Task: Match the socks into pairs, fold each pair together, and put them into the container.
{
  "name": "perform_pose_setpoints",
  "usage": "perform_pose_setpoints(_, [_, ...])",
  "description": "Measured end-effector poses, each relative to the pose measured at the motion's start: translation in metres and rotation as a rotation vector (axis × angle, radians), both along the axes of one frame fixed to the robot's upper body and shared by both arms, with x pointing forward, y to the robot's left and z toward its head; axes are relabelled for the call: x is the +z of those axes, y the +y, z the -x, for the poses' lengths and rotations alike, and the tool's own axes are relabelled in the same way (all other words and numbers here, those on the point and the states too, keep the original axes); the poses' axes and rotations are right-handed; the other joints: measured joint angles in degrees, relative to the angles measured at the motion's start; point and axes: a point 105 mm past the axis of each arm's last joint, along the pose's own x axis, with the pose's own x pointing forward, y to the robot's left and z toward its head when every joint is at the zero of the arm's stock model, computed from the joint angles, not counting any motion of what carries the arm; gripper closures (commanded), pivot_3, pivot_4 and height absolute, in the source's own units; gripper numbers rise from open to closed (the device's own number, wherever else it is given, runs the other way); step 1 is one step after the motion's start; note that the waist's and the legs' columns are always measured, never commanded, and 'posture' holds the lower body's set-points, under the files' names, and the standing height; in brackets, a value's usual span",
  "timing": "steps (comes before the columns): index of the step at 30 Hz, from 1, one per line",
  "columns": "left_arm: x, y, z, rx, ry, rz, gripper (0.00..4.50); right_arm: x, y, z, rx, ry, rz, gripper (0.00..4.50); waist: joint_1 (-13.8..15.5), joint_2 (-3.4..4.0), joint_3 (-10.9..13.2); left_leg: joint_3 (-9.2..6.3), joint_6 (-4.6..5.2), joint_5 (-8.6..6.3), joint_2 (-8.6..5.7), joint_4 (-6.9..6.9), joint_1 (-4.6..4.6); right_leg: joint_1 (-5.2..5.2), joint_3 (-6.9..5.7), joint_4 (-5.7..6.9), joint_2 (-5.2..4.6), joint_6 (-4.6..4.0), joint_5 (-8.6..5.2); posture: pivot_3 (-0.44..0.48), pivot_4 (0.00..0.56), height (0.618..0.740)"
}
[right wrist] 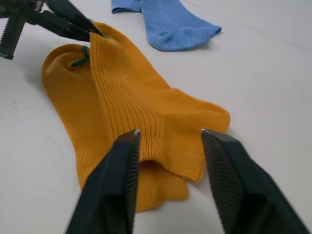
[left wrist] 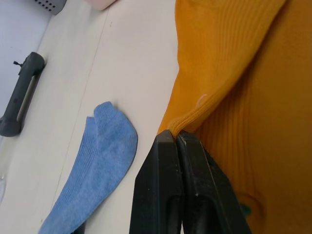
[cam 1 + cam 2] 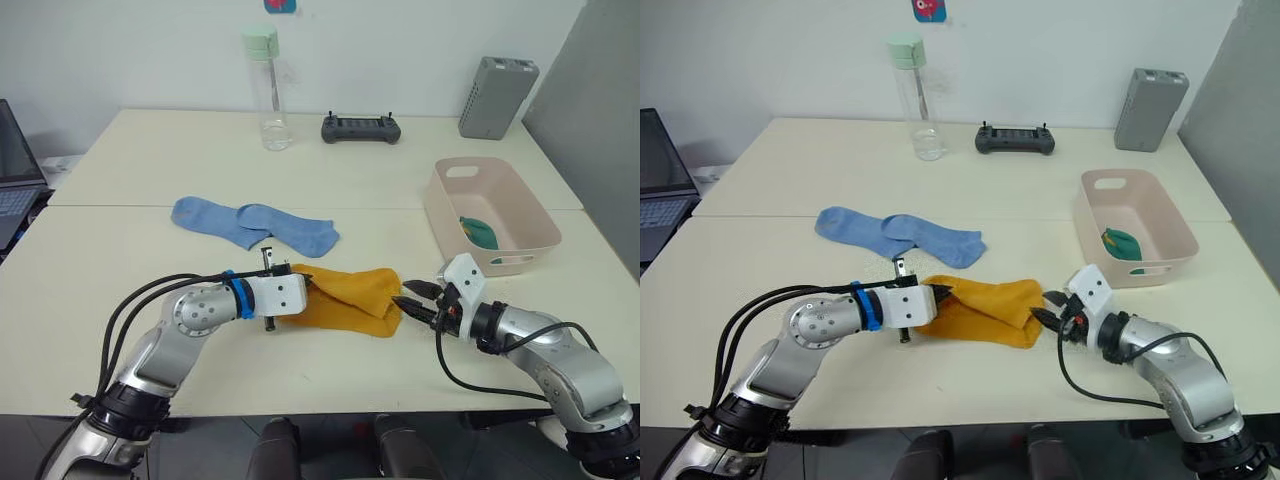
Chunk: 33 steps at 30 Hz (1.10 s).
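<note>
Mustard-yellow ribbed fabric socks (image 3: 352,297), two of them stacked as a pair, lie on the cream table (image 3: 150,170) just in front of and to the left of the pale pink rectangular plastic tub (image 3: 500,235). The left gripper (image 3: 303,289) has its black fingers pressed together on the upper sock's edge at the end farthest from the tub, lifting that edge a little. The right gripper (image 3: 408,302) sits at the end nearest the tub with its fingers spread, straddling the cuff edge but not yet closed on it.

Inside the tub, something dark green (image 3: 479,232) rests toward the near left side; I take it to be the green pair already put away, though I cannot see how it is folded. Two light blue ankle socks (image 3: 253,224) lie overlapping farther from the tub than the yellow ones, untouched. By my reckoning one pair is finished, the yellow pair is matched and being folded, and the blue pair remains.
</note>
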Motion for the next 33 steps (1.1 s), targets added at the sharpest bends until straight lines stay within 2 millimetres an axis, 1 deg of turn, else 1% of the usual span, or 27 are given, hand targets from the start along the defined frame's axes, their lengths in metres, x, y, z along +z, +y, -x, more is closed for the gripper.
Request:
perform_pose_setpoints(2, [0.003,-0.001,-0.003,0.009,0.009,-0.003,4.5,0.001,0.003,0.001,0.023,-0.042,0.03,0.64,0.0,0.0,0.0,-0.01,0.0,0.0,0.0,0.0,0.0,-0.01,0.03,-0.01,0.02,0.03,0.0,0.0,0.15,0.74])
perform_pose_setpoints(3, [0.005,-0.002,-0.005,0.012,0.011,-0.003,4.5,0.001,0.004,0.002,0.035,-0.061,0.047,0.28,0.0,0.0,0.0,0.01,0.0,0.0,0.0,0.0,-0.01,-0.01,0.04,-0.01,0.03,0.22,0.07,0.0,0.15,0.74])
perform_pose_setpoints(4, [0.008,-0.004,-0.007,0.018,0.011,0.006,4.5,0.001,0.007,0.002,0.05,-0.083,0.066,0.03,0.0,0.0,0.0,0.01,0.0,0.0,0.0,-0.02,-0.04,-0.02,0.04,-0.04,0.03,0.25,0.04,0.0,0.15,0.74])
perform_pose_setpoints(8, [0.014,-0.011,-0.011,0.037,0.036,0.043,4.5,0.0,0.025,0.007,0.147,-0.149,0.128,0.03,-0.1,0.0,0.0,-0.02,-0.01,-0.01,0.0,-0.09,-0.07,-0.07,0.03,-0.04,0.06,0.24,-0.05,0.0,0.15,0.74])
perform_pose_setpoints(11, [0.017,-0.016,-0.01,0.049,0.097,0.094,4.5,-0.007,0.033,0.006,0.192,-0.182,0.184,0.03,0.0,0.0,0.0,-0.03,-0.01,-0.01,-0.01,-0.07,-0.07,-0.06,0.03,-0.03,0.06,0.25,-0.04,0.0,0.15,0.74])
perform_pose_setpoints(15, [0.024,-0.017,-0.011,0.067,0.137,0.115,4.5,-0.018,0.031,0.0,0.199,-0.223,0.272,0.03,0.0,0.0,0.0,-0.02,-0.01,0.0,-0.01,0.02,-0.06,-0.03,0.05,-0.03,0.05,0.35,0.01,0.0,0.15,0.74])
perform_pose_setpoints(19, [0.021,-0.013,-0.011,0.103,0.187,0.124,4.5,-0.023,0.023,-0.006,0.209,-0.3,0.397,0.03,0.0,0.0,0.0,0.01,-0.01,0.0,-0.01,0.03,-0.03,-0.03,0.08,-0.03,0.05,0.37,0.02,0.0,0.15,0.74])
perform_pose_setpoints(23, [0.022,-0.014,-0.01,0.109,0.204,0.134,4.5,-0.019,0.022,-0.008,0.214,-0.375,0.445,0.03,0.0,0.0,0.0,0.01,-0.01,0.0,-0.01,0.01,-0.04,-0.03,0.08,-0.02,0.05,0.35,0.01,0.0,0.15,0.74])
perform_pose_setpoints(26, [0.022,-0.011,-0.01,0.115,0.208,0.127,4.5,-0.018,0.019,-0.006,0.207,-0.4,0.441,0.62,0.1,-0.01,0.0,0.0,-0.01,0.0,-0.01,0.01,-0.04,-0.03,0.08,-0.03,0.05,0.34,0.01,0.0,0.15,0.74])
perform_pose_setpoints(28, [0.022,-0.009,-0.01,0.121,0.207,0.12,4.5,-0.013,0.018,-0.006,0.206,-0.43,0.432,1.3,0.0,-0.01,0.0,0.01,-0.01,0.0,-0.01,0.01,-0.04,-0.03,0.09,-0.03,0.05,0.35,0.01,0.0,0.15,0.74])
perform_pose_setpoints(29, [0.022,-0.008,-0.01,0.122,0.207,0.119,4.5,-0.011,0.017,-0.007,0.205,-0.444,0.429,1.7,0.0,-0.01,0.0,0.01,-0.01,0.0,-0.01,0.01,-0.04,-0.02,0.09,-0.03,0.05,0.35,0.01,0.0,0.15,0.74])
perform_pose_setpoints(30, [0.022,-0.008,-0.01,0.122,0.206,0.118,4.5,-0.008,0.018,-0.007,0.206,-0.459,0.423,1.99,0.0,-0.01,0.0,0.01,-0.01,0.0,-0.01,0.01,-0.03,-0.02,0.09,-0.03,0.05,0.36,0.02,0.0,0.15,0.74])
perform_pose_setpoints(32, [0.022,-0.007,-0.01,0.122,0.204,0.114,4.5,-0.005,0.018,-0.006,0.209,-0.471,0.407,2.79,0.0,-0.01,0.0,0.0,0.0,0.0,-0.01,0.02,-0.03,-0.02,0.09,-0.02,0.05,0.36,0.02,0.0,0.15,0.74])
perform_pose_setpoints(33, [0.022,-0.006,-0.01,0.123,0.202,0.111,4.5,-0.004,0.019,-0.006,0.216,-0.472,0.4,3.09,0.0,-0.01,0.0,0.0,0.0,0.0,-0.01,0.02,-0.03,-0.01,0.09,-0.02,0.05,0.36,0.02,0.0,0.15,0.74])
